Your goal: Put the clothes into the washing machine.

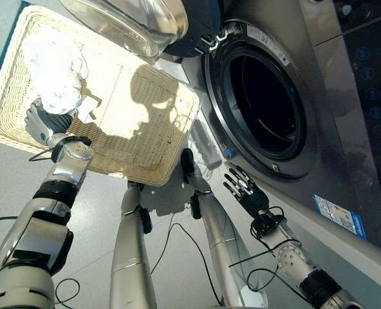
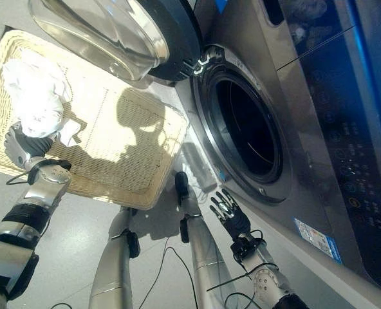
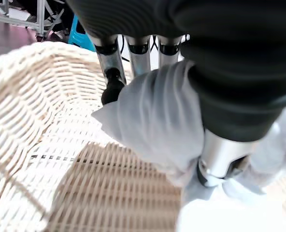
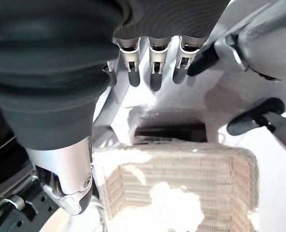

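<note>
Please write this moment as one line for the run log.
left hand: shut on white cloth in basket | right hand: open, holds nothing, below washer opening | washer door: open

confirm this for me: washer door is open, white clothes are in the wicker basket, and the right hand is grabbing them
One thing is off: the left hand, not the right, is grabbing the white clothes, as the left wrist view shows. The right hand hangs open near the washer. The washer door is open and the clothes are in the wicker basket.
</note>
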Available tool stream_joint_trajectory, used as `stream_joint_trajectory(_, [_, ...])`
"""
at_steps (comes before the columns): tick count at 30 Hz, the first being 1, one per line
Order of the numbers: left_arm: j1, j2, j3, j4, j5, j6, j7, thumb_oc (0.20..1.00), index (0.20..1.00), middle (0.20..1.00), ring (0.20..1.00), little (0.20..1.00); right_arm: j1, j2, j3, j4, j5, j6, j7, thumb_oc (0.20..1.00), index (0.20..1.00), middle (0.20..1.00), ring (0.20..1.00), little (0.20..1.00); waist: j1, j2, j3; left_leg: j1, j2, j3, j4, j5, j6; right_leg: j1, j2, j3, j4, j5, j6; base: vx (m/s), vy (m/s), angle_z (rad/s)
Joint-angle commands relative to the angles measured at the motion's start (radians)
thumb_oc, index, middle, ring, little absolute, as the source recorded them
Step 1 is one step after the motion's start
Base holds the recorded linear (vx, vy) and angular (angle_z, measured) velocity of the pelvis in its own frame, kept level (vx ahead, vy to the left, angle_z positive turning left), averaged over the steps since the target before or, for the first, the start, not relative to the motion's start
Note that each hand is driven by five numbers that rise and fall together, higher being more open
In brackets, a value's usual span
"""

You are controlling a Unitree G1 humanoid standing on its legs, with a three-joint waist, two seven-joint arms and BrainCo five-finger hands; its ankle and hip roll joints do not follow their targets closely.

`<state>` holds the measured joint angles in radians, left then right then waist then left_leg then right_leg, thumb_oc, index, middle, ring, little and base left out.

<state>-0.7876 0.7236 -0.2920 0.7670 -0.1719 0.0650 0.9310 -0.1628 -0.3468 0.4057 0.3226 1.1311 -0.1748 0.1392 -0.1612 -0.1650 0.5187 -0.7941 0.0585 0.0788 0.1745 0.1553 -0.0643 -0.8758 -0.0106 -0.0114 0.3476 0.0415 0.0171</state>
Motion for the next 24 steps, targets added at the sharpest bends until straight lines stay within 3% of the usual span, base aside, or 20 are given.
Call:
stream_joint_trajectory(1, [0.033, -0.018, 0.081, -0.069, -0.001, -0.091, 0.024, 0.2, 0.2, 0.2, 0.2, 0.2, 0.035, -0.001, -0.059, -0.059, -0.038, -0.058, -0.046, 1.0, 1.0, 1.0, 1.0, 1.0, 0.026, 0.071, 0.001, 0.06, -0.082, 0.049, 0.035, -0.093, -0.004, 0.078, 0.037, -0.063, -0.12, 0.05, 0.026, -0.07, -0.158, 0.16])
stream_joint_trajectory(5, [0.087, -0.05, 0.099, -0.126, 0.007, -0.163, -0.018, 0.2, 0.2, 0.2, 0.2, 0.2, 0.02, 0.004, -0.085, -0.075, -0.096, -0.081, -0.085, 1.0, 1.0, 1.0, 1.0, 1.0, 0.051, 0.095, 0.001, 0.118, -0.073, 0.03, -0.025, -0.063, -0.01, 0.133, 0.027, -0.084, -0.123, 0.034, 0.027, -0.06, -0.092, 0.09])
stream_joint_trajectory(6, [0.106, -0.073, 0.1, -0.159, 0.013, -0.202, -0.06, 0.2, 0.2, 0.2, 0.2, 0.2, 0.005, 0.003, -0.099, -0.084, -0.146, -0.087, -0.104, 1.0, 1.0, 1.0, 1.0, 1.0, 0.063, 0.109, 0.001, 0.148, -0.067, 0.026, -0.056, -0.049, -0.015, 0.162, 0.02, -0.099, -0.124, 0.024, 0.029, -0.04, -0.028, 0.12])
stream_joint_trajectory(11, [0.192, -0.109, 0.08, -0.297, 0.072, -0.273, -0.198, 0.2, 0.2, 0.2, 0.2, 0.2, -0.026, 0.004, -0.139, -0.106, -0.205, -0.123, -0.128, 1.0, 1.0, 1.0, 1.0, 1.0, 0.102, 0.146, 0.001, 0.203, -0.058, 0.004, -0.113, -0.022, -0.019, 0.213, 0.003, -0.141, -0.102, -0.001, 0.036, -0.04, -0.078, 0.15])
stream_joint_trajectory(17, [0.308, -0.12, 0.061, -0.484, 0.147, -0.333, -0.32, 0.2, 0.2, 0.2, 0.2, 0.2, -0.045, 0.006, -0.157, -0.151, -0.267, -0.146, -0.15, 1.0, 1.0, 1.0, 1.0, 1.0, 0.136, 0.161, 0.001, 0.246, -0.06, -0.02, -0.154, -0.01, -0.016, 0.264, -0.008, -0.173, -0.126, -0.001, 0.044, -0.03, -0.064, 0.2])
stream_joint_trajectory(21, [0.376, -0.124, 0.042, -0.587, 0.213, -0.38, -0.384, 0.2, 0.2, 0.2, 0.2, 0.2, -0.055, -0.003, -0.156, -0.19, -0.302, -0.128, -0.148, 1.0, 1.0, 1.0, 1.0, 1.0, 0.156, 0.165, 0.001, 0.255, -0.067, -0.035, -0.143, -0.018, -0.011, 0.283, -0.022, -0.191, -0.13, 0.001, 0.048, -0.03, -0.023, 0.19])
stream_joint_trajectory(24, [0.413, -0.12, 0.031, -0.659, 0.226, -0.416, -0.445, 0.2, 0.2, 0.2, 0.2, 0.2, -0.072, -0.025, -0.138, -0.217, -0.411, -0.09, -0.171, 1.0, 1.0, 1.0, 1.0, 1.0, 0.168, 0.167, 0.001, 0.26, -0.07, -0.039, -0.135, -0.021, -0.008, 0.297, -0.031, -0.204, -0.135, 0.003, 0.052, -0.02, 0.007, 0.11])
